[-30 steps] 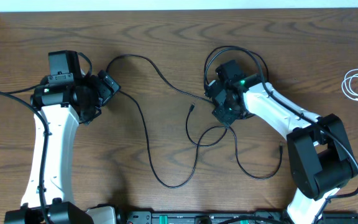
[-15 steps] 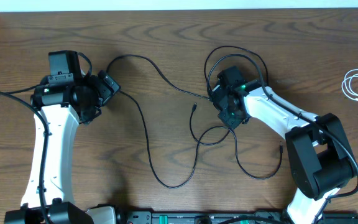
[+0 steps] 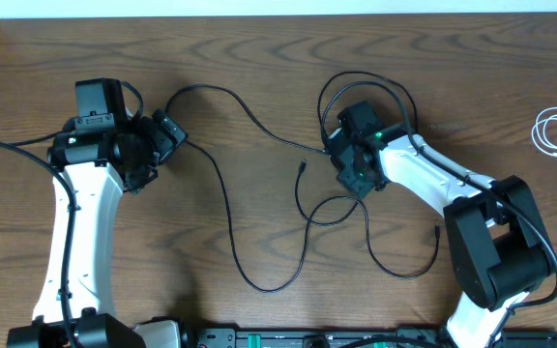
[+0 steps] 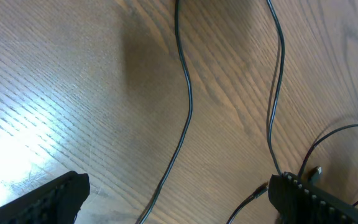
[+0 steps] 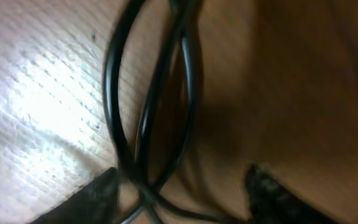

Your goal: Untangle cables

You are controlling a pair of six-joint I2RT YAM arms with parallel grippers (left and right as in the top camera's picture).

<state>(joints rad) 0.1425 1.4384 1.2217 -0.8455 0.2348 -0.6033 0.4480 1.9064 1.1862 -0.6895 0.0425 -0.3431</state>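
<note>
The cables (image 3: 203, 88) are black cords sprawled in loose curves over the wooden table (image 3: 453, 68). Two strands (image 4: 190, 99) run across it just ahead of my left pincer (image 4: 178, 198), whose fingers stand wide apart with nothing between them. My right pincer (image 5: 182, 193) hangs low over a bunch of overlapping loops (image 5: 114, 93). Its fingers are parted, and the strands crowd toward one finger (image 5: 86, 199); I cannot tell whether they touch it. A white cable (image 3: 539, 133) lies coiled well to the right of my right pincer, apart from the black ones.
</note>
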